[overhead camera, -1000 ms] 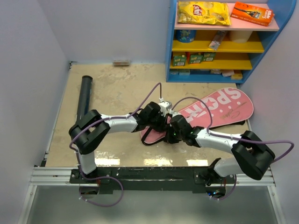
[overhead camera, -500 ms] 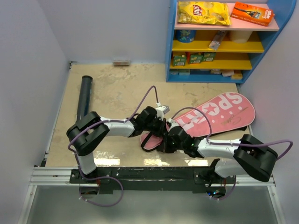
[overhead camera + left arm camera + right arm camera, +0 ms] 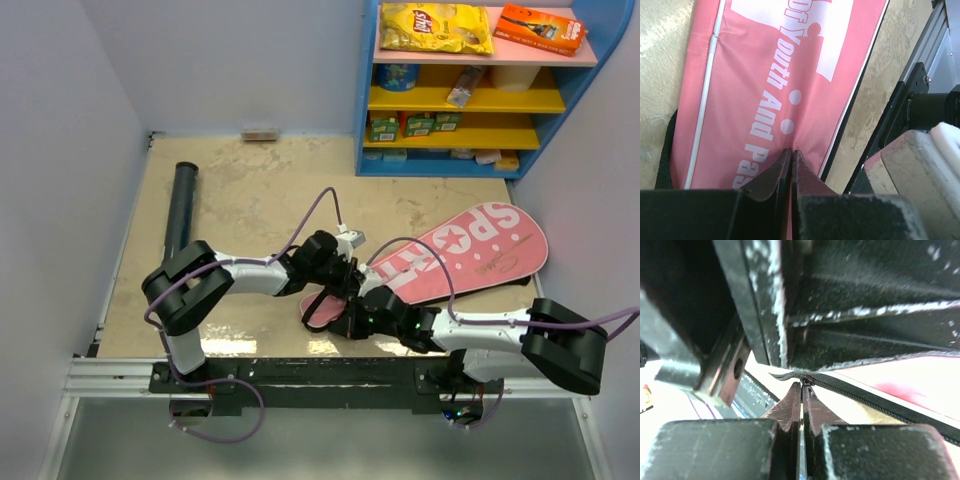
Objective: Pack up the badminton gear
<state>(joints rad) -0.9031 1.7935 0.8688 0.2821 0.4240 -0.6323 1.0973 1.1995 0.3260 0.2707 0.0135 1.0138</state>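
Note:
The pink bag (image 3: 470, 245) lettered SPORT lies slantwise on the floor, its narrow handle end near the arms. In the left wrist view my left gripper (image 3: 791, 151) is shut, pinching a fold of the pink bag (image 3: 765, 75) cloth at that narrow end; from above the left gripper (image 3: 343, 280) sits on top of the bag. My right gripper (image 3: 802, 385) is shut on the zipper pull (image 3: 806, 381) of the black zipper (image 3: 865, 396) along the bag's edge. Seen from above, the right gripper (image 3: 350, 322) is at the bag's near tip. The long black tube (image 3: 181, 205) lies at the far left.
A blue and yellow shelf unit (image 3: 470, 120) stands at the back right, with a yellow snack packet (image 3: 435, 27) and an orange box (image 3: 540, 28) on top. Walls close in on both sides. A metal rail (image 3: 320, 365) runs along the near edge.
My right gripper has slid along the bag's edge toward its near tip with the zipper pull. The left jaws have closed onto the cloth. The bag's wide end has swung slightly to the right.

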